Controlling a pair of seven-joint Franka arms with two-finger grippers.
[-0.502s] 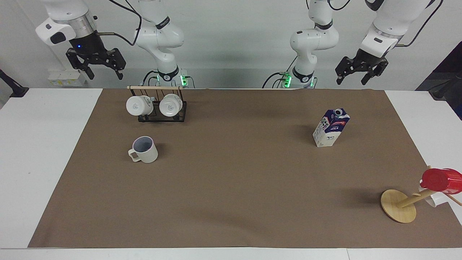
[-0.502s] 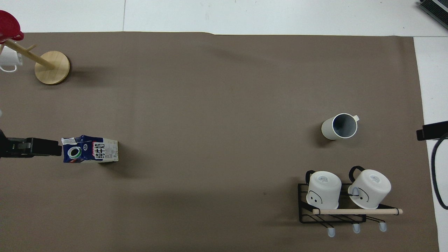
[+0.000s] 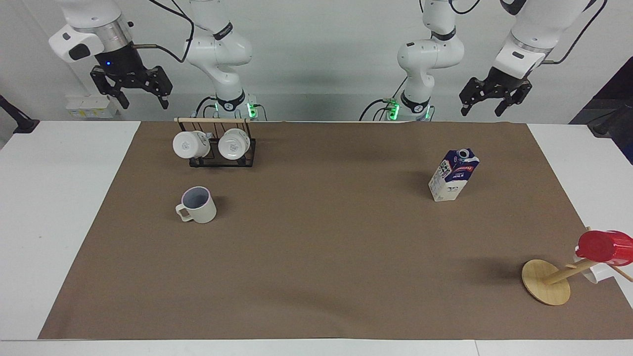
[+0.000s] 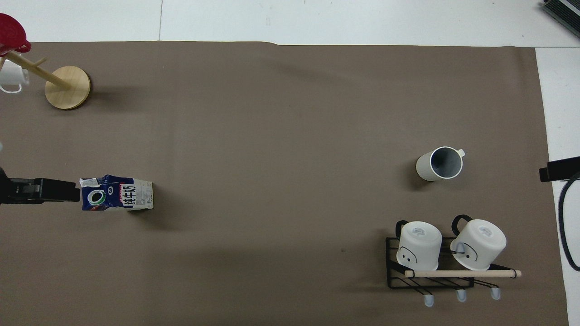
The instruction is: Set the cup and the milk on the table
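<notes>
The left gripper (image 3: pixel 494 101) hung high above the robots' edge of the table (image 3: pixel 64 198) at the left arm's end, its fingers spread apart and holding nothing. The right gripper (image 3: pixel 133 94) hung likewise above the robots' edge at the right arm's end, jaws wide and empty. Both arms waited clear of everything on the mat (image 3: pixel 316 257).

The milk (image 3: pixel 453 174) stood upright on the mat toward the left arm's end, well below the left gripper and farther from the robots than the table edge it hung over, untouched. In the overhead view the milk (image 4: pixel 117 193) lay just beside a dark part of the left arm at that view's edge.

The cup (image 3: pixel 197 205) stood upright on the mat toward the right arm's end, mouth up, with nothing visible inside it, its handle turned away from the robots. It stood well apart from the right gripper.

Nearer to the robots than the cup, a black wire rack (image 3: pixel 222 153) held two white mugs (image 3: pixel 190 144) tipped on their sides. At the left arm's end, farther from the robots than the milk, a wooden mug tree (image 3: pixel 546 282) carried a red cup (image 3: pixel 604 246) and a white one.
</notes>
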